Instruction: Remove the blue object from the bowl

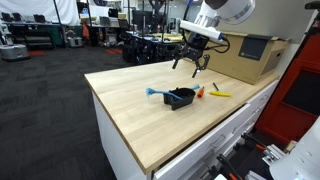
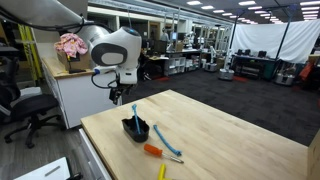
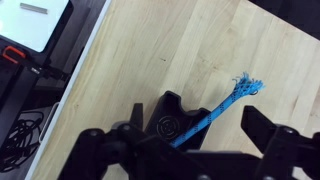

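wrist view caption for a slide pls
Open hand above black bowl with blue frayed-tip rope leaning out, on wooden counter

The blue object (image 1: 157, 93) is light blue, the bowl (image 1: 181, 98) black, the stick (image 1: 219, 94) yellow, the table (image 1: 130, 110) pale wood (fine grain).

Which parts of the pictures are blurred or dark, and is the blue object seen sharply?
Wrist view: the hand is dark and out of focus, the blue object and the bowl fairly sharp. In both exterior views: even overhead light, only a soft shadow by the bowl, fine detail coarse.
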Robot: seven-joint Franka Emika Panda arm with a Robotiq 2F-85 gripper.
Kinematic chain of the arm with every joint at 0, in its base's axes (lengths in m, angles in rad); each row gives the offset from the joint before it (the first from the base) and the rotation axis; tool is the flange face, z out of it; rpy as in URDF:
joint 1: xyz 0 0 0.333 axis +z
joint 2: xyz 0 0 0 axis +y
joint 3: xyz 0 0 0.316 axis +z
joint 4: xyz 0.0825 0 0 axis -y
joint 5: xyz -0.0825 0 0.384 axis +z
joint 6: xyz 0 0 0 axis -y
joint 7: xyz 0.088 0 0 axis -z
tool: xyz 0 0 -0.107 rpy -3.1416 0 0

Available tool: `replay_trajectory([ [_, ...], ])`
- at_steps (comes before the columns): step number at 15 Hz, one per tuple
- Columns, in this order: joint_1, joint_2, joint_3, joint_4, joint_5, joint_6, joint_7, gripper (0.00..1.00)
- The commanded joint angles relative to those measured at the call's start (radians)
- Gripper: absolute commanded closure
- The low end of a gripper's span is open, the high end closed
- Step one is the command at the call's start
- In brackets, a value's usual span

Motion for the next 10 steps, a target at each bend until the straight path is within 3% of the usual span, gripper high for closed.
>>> replay_trajectory([
  [1,0.026,0.086,-0.007,0.028,0.040,0.088,0.037,0.00],
  [6,0.042,0.178,-0.004,0.047,0.030,0.220,0.176,0.00],
  [10,0.062,0.271,-0.007,0.094,0.050,0.249,0.243,0.00],
])
